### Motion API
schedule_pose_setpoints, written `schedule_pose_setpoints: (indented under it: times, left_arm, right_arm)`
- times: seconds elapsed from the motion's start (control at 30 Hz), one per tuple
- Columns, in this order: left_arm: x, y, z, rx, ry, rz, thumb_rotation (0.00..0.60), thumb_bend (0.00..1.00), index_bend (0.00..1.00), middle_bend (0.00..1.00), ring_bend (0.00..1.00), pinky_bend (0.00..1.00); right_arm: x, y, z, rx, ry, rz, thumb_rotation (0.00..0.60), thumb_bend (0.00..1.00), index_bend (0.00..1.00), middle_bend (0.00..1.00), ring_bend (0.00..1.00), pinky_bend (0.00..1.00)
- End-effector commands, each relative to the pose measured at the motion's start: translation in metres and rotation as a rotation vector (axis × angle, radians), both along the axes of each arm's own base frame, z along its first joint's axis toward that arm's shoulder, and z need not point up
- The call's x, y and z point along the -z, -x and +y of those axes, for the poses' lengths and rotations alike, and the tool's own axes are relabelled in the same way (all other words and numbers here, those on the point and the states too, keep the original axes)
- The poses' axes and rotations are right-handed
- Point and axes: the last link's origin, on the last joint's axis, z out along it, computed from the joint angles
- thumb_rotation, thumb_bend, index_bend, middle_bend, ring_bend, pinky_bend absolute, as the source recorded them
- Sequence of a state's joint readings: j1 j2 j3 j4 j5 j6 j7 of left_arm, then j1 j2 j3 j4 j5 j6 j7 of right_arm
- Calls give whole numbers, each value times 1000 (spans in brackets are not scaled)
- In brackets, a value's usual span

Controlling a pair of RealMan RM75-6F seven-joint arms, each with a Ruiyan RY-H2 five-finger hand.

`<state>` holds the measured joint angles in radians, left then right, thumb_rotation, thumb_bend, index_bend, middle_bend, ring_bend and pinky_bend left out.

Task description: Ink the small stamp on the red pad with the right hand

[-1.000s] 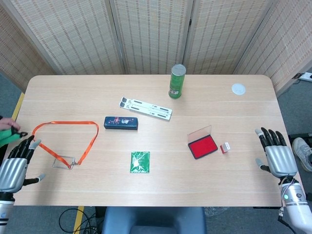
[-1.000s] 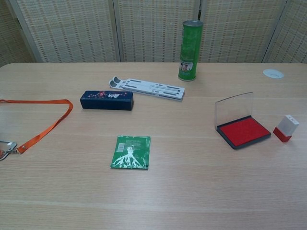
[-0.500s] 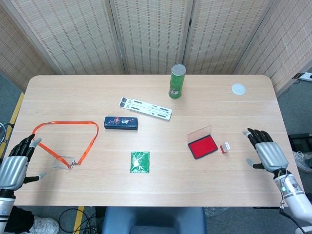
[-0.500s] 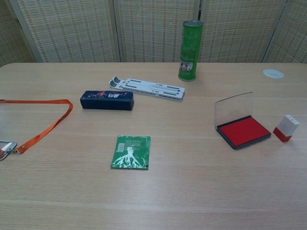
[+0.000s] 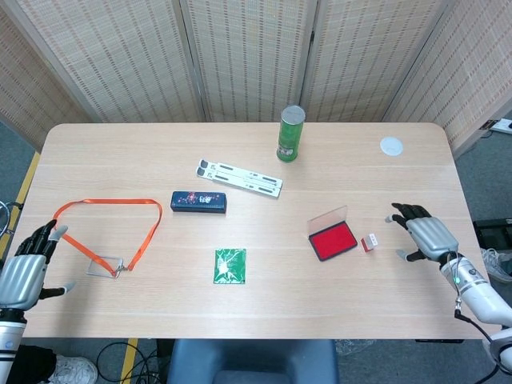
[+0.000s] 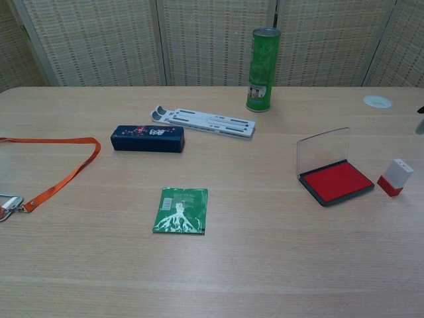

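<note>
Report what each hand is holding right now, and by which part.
Nothing is held. The right hand is open, apart from the small stamp; the left hand is open too.

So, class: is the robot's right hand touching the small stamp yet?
Apart. The head view shows bare table between the right hand and the small stamp, which stands beside the red ink pad.
</note>
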<state>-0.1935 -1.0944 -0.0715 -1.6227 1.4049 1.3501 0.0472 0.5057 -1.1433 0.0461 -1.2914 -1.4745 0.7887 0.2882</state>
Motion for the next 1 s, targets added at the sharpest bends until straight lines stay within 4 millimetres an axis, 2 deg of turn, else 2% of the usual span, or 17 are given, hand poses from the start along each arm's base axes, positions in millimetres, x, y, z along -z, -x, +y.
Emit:
schedule_pose_setpoints:
  times: [0.03, 0.37, 1.0]
  left_arm:
    - [-1, -1, 0, 5, -5, -4, 600, 88, 0, 0, 0, 176]
    - [-2, -2, -3, 14, -9, -5, 600, 88, 0, 0, 0, 176]
    - [-2, -2, -4, 17, -8, -2, 600, 88, 0, 0, 0, 176]
  right_arm:
    - [16, -2, -10, 5, -40, 11, 600, 283, 205, 0, 0, 0]
    - [34, -11, -20, -13, -78, -11, 600, 290, 205, 0, 0, 0]
    - [44, -9, -26, -27, -74, 6, 600, 304, 293, 0, 0, 0]
